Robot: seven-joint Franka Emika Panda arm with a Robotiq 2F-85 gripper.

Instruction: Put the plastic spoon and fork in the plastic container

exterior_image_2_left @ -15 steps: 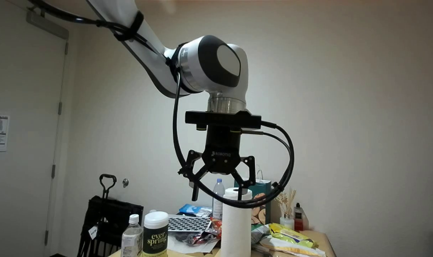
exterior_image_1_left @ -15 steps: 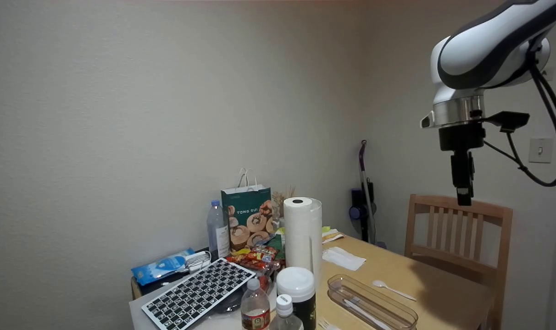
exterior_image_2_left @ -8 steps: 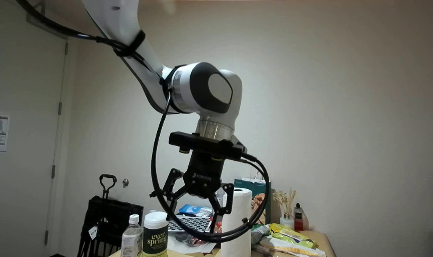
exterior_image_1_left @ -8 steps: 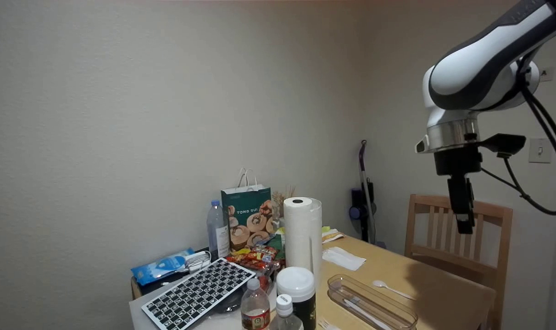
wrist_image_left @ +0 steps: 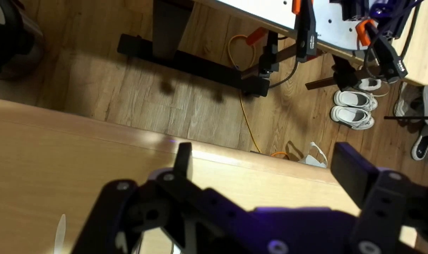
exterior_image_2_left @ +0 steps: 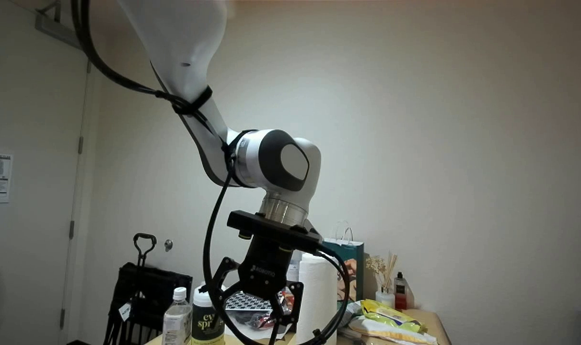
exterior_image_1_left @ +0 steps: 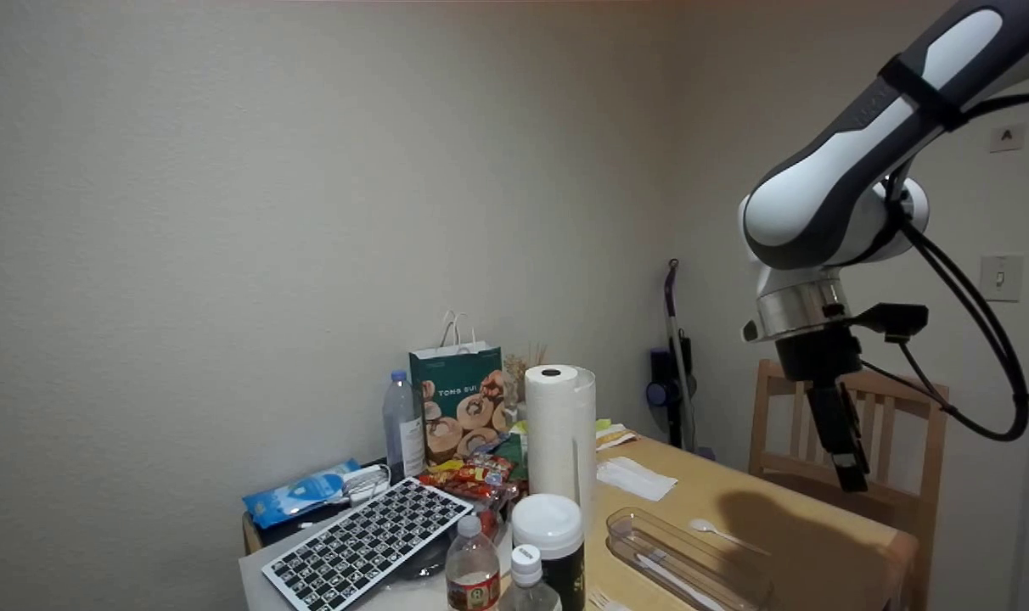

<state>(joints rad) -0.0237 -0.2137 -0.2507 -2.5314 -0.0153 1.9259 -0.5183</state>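
Currently: gripper (wrist_image_left: 267,165), spread wide, holding nothing; white plastic spoon (exterior_image_1_left: 716,532), handle (wrist_image_left: 59,233) lying lower left in wrist view, roughly square to jaw line.

In an exterior view, we observed the plastic container (exterior_image_1_left: 689,552) on the table (exterior_image_1_left: 703,477), with a utensil (exterior_image_1_left: 676,579) in it. The spoon (exterior_image_1_left: 705,526) lay behind it, to the right; the fork (exterior_image_1_left: 606,602) lay between it and the canister (exterior_image_1_left: 550,539). The paper-towel roll (exterior_image_1_left: 553,437) stood behind the canister; the calibration board (exterior_image_1_left: 368,547) lay farther left, before the paper bag (exterior_image_1_left: 459,395). We located the gripper (wrist_image_left: 265,164) above the table.
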